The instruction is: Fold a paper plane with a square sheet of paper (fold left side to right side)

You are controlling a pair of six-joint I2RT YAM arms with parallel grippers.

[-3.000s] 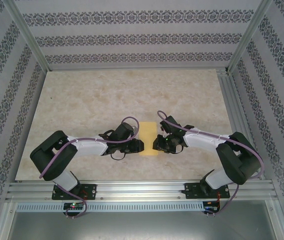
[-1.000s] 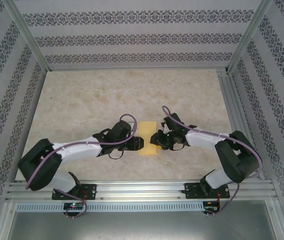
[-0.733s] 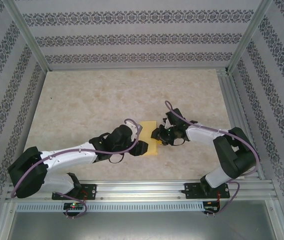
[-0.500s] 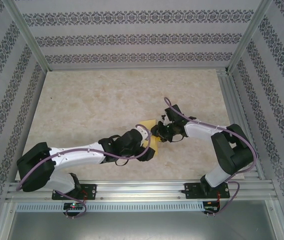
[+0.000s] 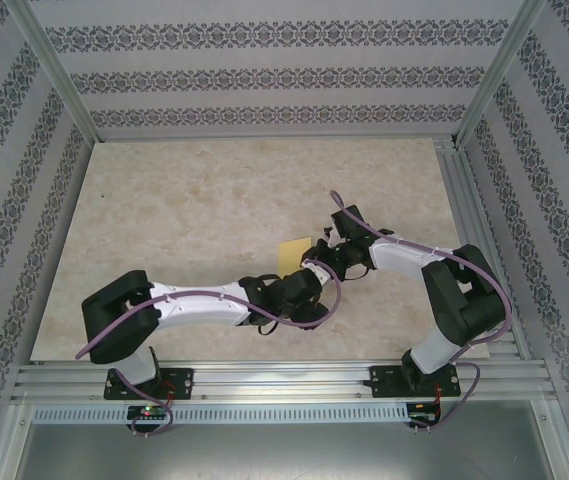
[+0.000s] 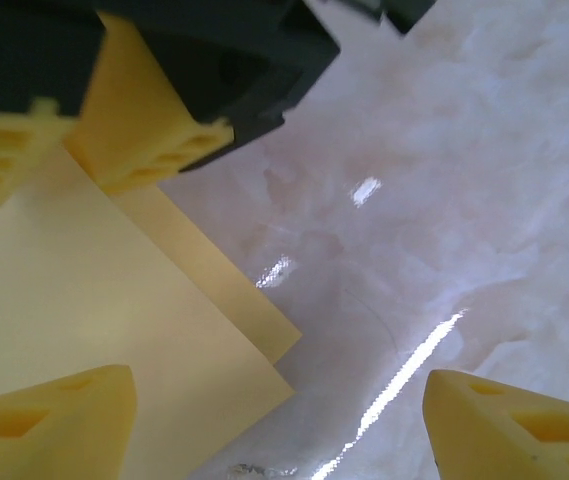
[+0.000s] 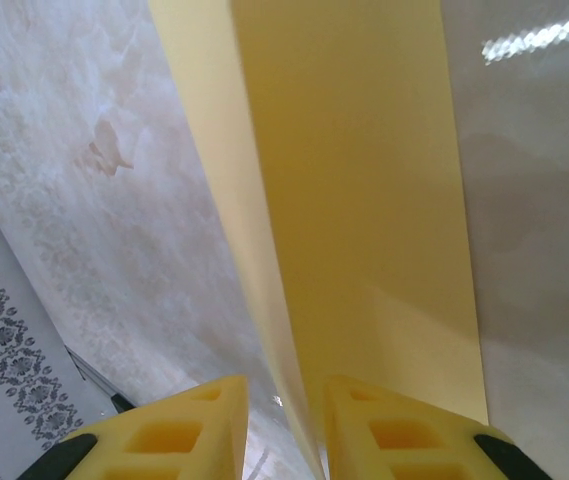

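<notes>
Paper (image 7: 354,200) yellow-orange, folded double, R jaws part open at edge, L jaws wide.

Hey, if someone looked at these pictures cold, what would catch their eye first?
The bright folded yellow sheet near the middle of the pale marbled table, where both arms meet. The right gripper is at its edge, jaws part open, while the left gripper hovers over its corner with jaws spread wide.
</notes>
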